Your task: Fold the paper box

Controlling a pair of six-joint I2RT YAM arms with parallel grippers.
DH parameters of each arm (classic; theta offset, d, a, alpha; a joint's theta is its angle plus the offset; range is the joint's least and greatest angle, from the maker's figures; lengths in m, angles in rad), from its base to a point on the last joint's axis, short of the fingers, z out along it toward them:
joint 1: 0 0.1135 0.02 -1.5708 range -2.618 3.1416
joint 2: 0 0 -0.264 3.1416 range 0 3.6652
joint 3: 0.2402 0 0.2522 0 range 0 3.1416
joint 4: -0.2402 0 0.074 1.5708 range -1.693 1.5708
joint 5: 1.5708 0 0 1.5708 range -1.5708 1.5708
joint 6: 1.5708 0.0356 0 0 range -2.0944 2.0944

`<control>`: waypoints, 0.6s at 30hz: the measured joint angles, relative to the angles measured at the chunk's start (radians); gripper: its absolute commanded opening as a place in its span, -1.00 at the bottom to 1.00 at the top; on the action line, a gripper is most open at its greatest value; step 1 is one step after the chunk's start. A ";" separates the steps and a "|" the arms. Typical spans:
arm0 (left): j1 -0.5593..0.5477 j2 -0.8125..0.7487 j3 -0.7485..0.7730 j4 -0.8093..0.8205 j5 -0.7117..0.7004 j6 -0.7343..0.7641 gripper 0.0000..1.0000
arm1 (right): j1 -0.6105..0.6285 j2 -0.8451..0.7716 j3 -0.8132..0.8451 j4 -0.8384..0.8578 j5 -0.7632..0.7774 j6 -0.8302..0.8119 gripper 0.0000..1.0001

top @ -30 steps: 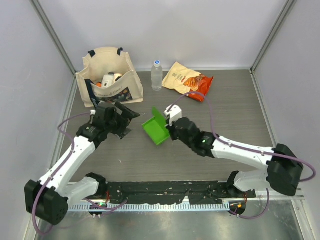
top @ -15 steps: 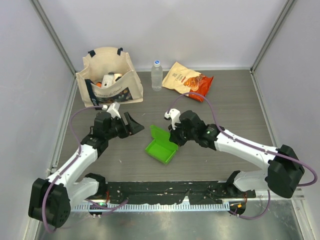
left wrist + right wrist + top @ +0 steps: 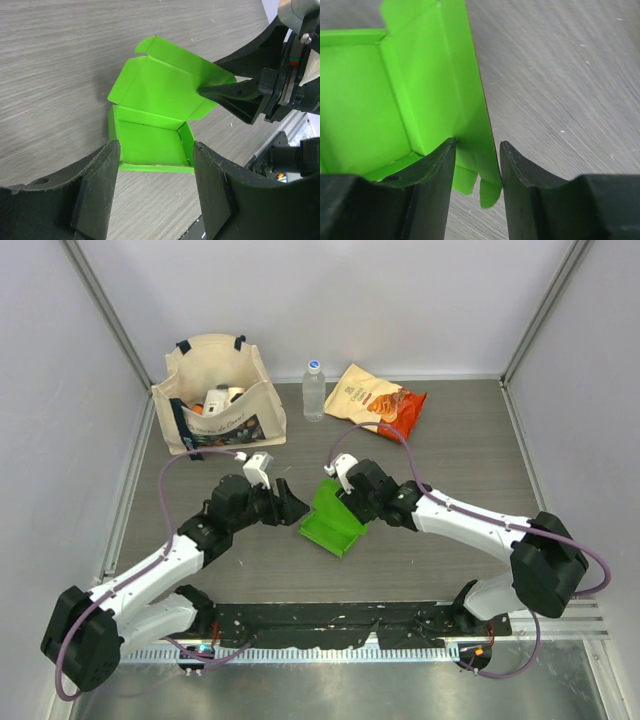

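Note:
The paper box (image 3: pixel 335 528) is a bright green card tray lying mid-table with its lid flap raised. In the left wrist view the box (image 3: pixel 150 145) lies just beyond my fingers, its lid standing up behind the tray. My left gripper (image 3: pixel 298 508) is open and empty just left of the box; in its own view the left gripper (image 3: pixel 156 195) has wide jaws and the tray's near wall sits ahead of them. My right gripper (image 3: pixel 340 502) is opening at the lid's edge; in its own view the right gripper (image 3: pixel 477 170) has the box's (image 3: pixel 395 100) lid card between its fingers.
A canvas tote bag (image 3: pixel 215 390) with items stands at the back left. A water bottle (image 3: pixel 314 390) and an orange snack bag (image 3: pixel 375 400) lie at the back centre. The arm bases and a black rail (image 3: pixel 330 620) run along the near edge.
My left gripper has swung right, close to the box. My right gripper has moved down with the raised lid and begun to let go of it.

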 measured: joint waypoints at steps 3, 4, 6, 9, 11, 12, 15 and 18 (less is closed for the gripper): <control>-0.002 0.012 0.000 0.007 -0.036 0.000 0.21 | 0.001 0.021 0.024 -0.012 0.089 0.021 0.00; -0.002 0.020 0.000 0.006 -0.048 -0.001 0.20 | 0.004 0.021 0.025 -0.016 0.112 0.033 0.00; -0.002 0.036 0.000 0.007 -0.064 -0.006 0.20 | 0.013 0.012 0.021 -0.019 0.141 0.058 0.01; -0.002 0.058 0.000 0.013 -0.084 -0.022 0.20 | 0.046 -0.031 -0.007 -0.017 0.160 0.121 0.00; -0.002 0.072 -0.003 0.026 -0.096 -0.029 0.21 | 0.062 -0.073 -0.035 -0.006 0.149 0.171 0.00; -0.002 0.081 -0.003 0.034 -0.101 -0.032 0.25 | 0.067 -0.098 -0.056 0.013 0.139 0.193 0.02; -0.002 0.122 -0.003 0.065 -0.105 -0.052 0.25 | 0.069 -0.150 -0.115 0.058 0.127 0.259 0.02; -0.002 0.178 -0.003 0.089 -0.104 -0.077 0.19 | 0.068 -0.163 -0.148 0.102 0.098 0.293 0.02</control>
